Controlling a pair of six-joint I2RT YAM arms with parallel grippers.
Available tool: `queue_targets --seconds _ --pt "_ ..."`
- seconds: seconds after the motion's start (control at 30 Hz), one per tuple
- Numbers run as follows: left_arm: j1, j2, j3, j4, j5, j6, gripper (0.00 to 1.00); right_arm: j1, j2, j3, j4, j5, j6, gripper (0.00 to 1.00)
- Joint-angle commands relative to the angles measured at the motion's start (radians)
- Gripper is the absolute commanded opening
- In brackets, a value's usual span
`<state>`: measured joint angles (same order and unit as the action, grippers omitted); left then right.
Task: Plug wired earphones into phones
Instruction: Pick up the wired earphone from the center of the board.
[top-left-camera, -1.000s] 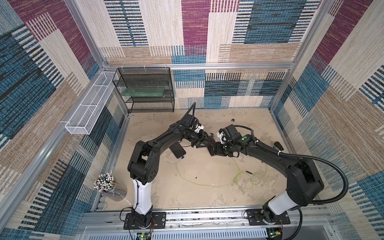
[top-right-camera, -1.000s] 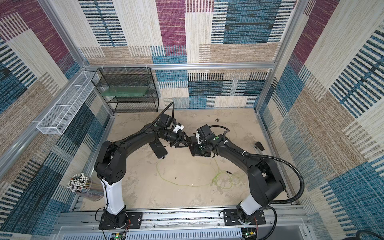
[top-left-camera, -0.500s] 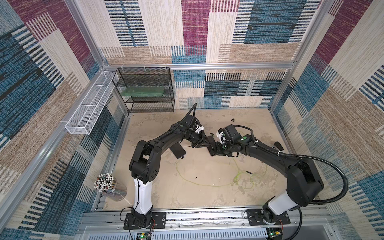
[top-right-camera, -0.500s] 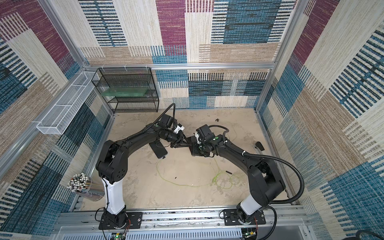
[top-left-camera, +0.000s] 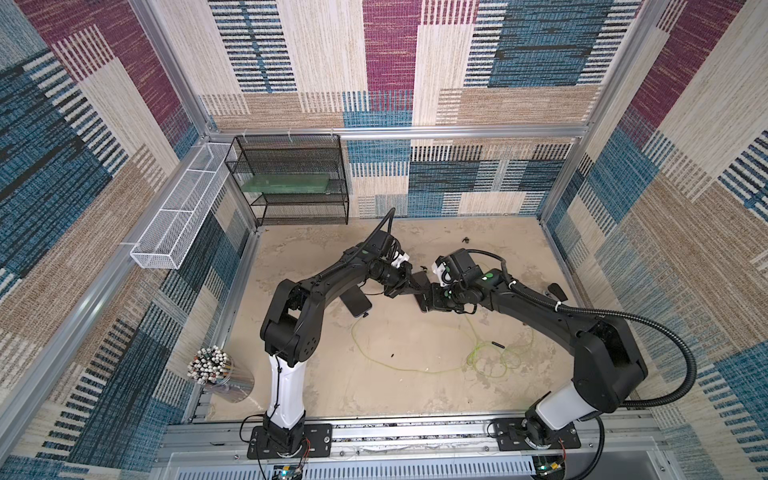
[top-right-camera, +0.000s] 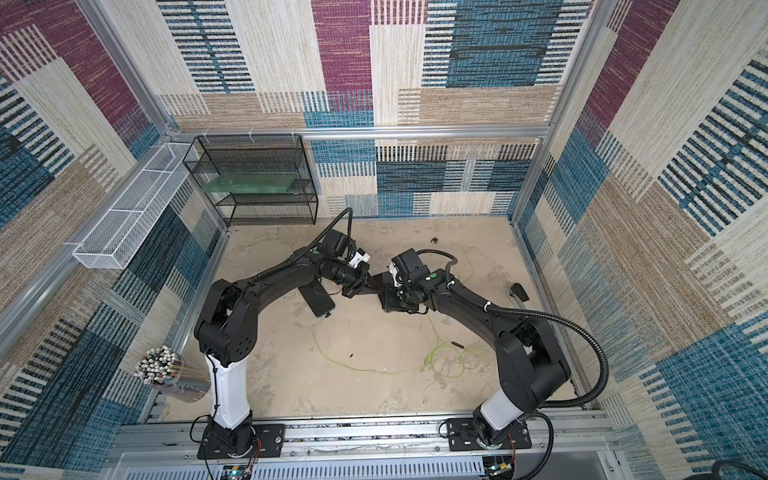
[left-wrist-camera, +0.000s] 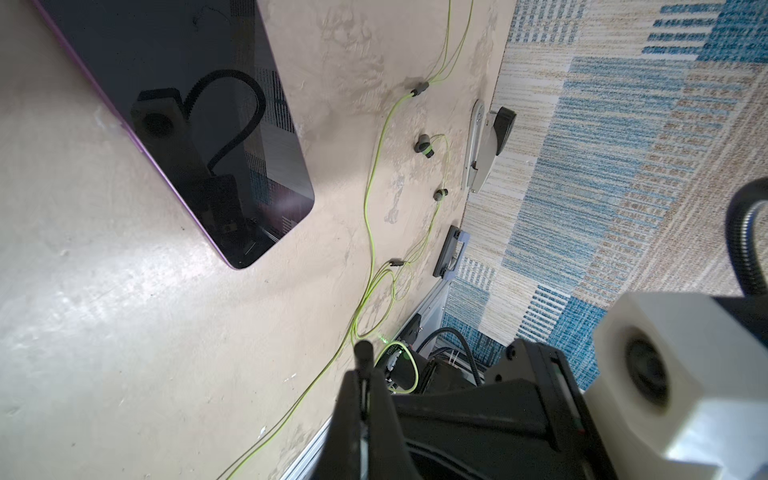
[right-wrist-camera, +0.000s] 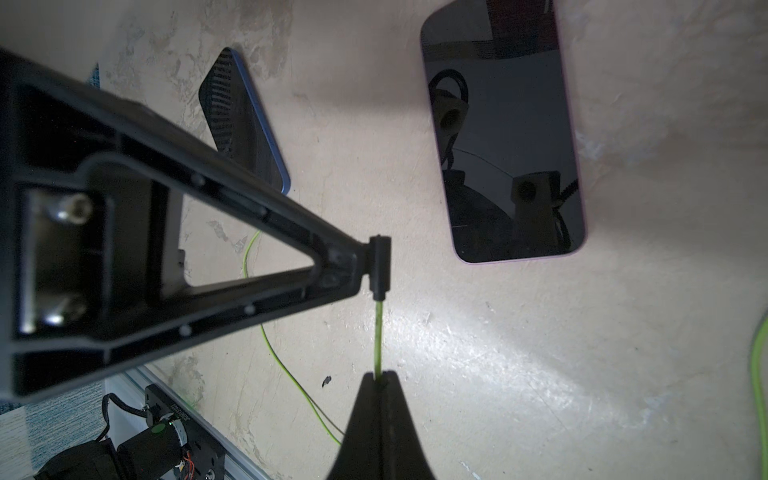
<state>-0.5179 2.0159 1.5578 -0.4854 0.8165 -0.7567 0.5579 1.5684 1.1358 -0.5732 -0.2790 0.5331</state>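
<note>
My left gripper (left-wrist-camera: 365, 376) is shut on the small black plug (right-wrist-camera: 380, 266) of the wired earphones. My right gripper (right-wrist-camera: 380, 377) is shut on the thin yellow-green cable (right-wrist-camera: 378, 332) a short way behind that plug. The two grippers meet mid-table in both top views, left gripper (top-left-camera: 415, 289) against the right one. A purple-edged phone (right-wrist-camera: 503, 137) lies flat just beyond the plug, apart from it. A blue-edged phone (right-wrist-camera: 241, 124) lies further left, seen under the left arm (top-left-camera: 356, 302). The cable loops (top-left-camera: 395, 365) over the table to earbuds (left-wrist-camera: 424, 145).
A black wire shelf (top-left-camera: 291, 183) stands at the back left and a white wire basket (top-left-camera: 178, 216) hangs on the left wall. A cup of pens (top-left-camera: 212, 370) stands front left. A tangle of cable (top-left-camera: 494, 357) lies front right, a black clip (top-left-camera: 555, 289) by the right wall.
The left gripper's jaws have closed onto the plug. Both arms have hardly moved, and the right gripper has kept its hold on the cable.
</note>
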Motion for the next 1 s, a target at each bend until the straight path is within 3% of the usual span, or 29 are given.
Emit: queue_targets --seconds 0.0,0.07,0.13,0.27,0.47,0.6,0.97 --pt "0.001 0.005 -0.001 0.009 0.012 0.027 0.0 -0.017 -0.017 -0.005 0.017 -0.011 0.005 0.12" --pt "0.002 0.004 -0.012 0.054 0.043 0.023 0.0 -0.07 -0.053 -0.043 0.038 -0.056 0.007 0.36" --pt "0.005 -0.005 -0.036 0.155 0.103 0.008 0.0 -0.144 -0.111 -0.114 0.116 -0.153 0.021 0.46" --pt "0.007 0.003 -0.052 0.335 0.266 -0.018 0.0 -0.282 -0.203 -0.246 0.33 -0.414 0.082 0.45" --pt "0.007 0.047 -0.067 0.567 0.465 -0.157 0.0 -0.4 -0.252 -0.357 0.569 -0.642 0.17 0.3" --pt "0.006 0.05 -0.069 0.632 0.511 -0.192 0.0 -0.442 -0.259 -0.393 0.686 -0.717 0.233 0.28" --pt "-0.004 0.058 -0.074 0.747 0.552 -0.283 0.0 -0.438 -0.199 -0.37 0.772 -0.779 0.27 0.28"
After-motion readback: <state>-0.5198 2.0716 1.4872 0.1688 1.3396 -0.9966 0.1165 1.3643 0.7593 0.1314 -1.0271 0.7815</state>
